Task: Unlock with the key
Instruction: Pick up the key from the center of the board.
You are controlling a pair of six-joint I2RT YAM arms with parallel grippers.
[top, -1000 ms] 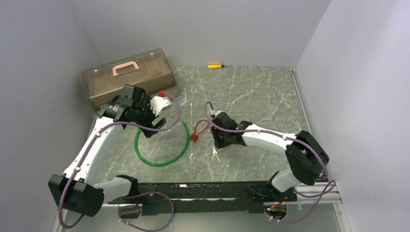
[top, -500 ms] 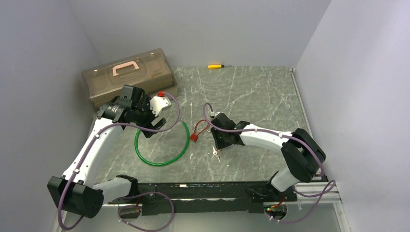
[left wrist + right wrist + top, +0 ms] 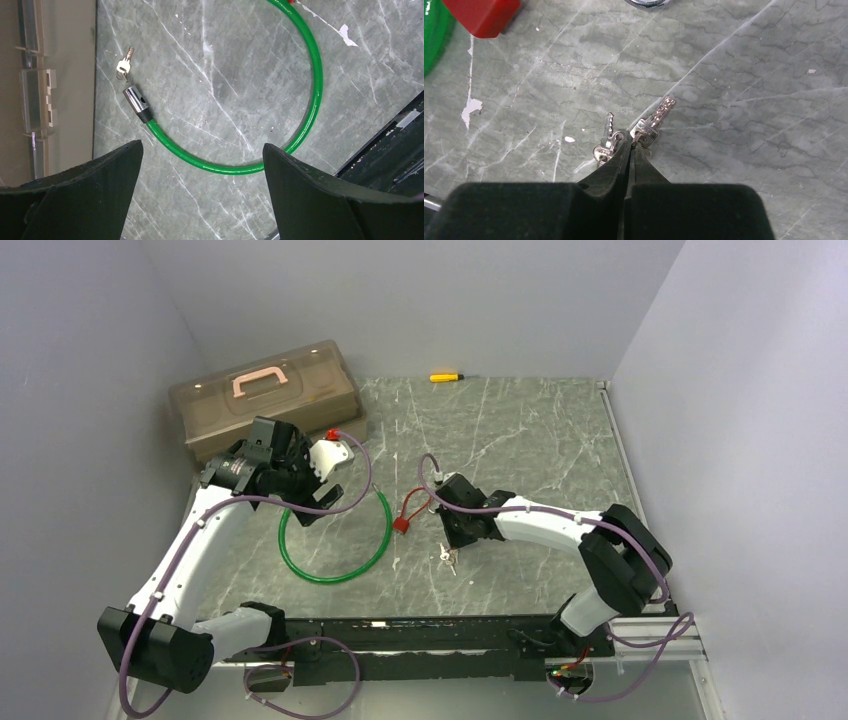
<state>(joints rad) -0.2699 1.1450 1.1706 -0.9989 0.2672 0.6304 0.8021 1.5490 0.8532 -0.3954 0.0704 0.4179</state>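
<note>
A small bunch of silver keys (image 3: 447, 557) lies on the marble table (image 3: 520, 440), right of a red padlock (image 3: 402, 524) with a red cable shackle. My right gripper (image 3: 451, 546) is shut, its tips (image 3: 630, 141) resting on the bunch between two keys (image 3: 658, 119); whether the ring is pinched does not show. The red padlock (image 3: 481, 15) sits at the upper left of the right wrist view. My left gripper (image 3: 201, 145) hangs open above a green cable lock (image 3: 310, 95). Its chrome barrel (image 3: 136, 102) has another key (image 3: 124, 62) at its end.
A brown toolbox (image 3: 265, 400) with a pink handle stands at the back left, close to the left arm. A yellow screwdriver (image 3: 446, 377) lies by the back wall. The green loop (image 3: 335, 540) lies between the two arms.
The right gripper's jaws have come together on the key bunch and the right arm has edged slightly left. The left arm and the locks have not moved.
</note>
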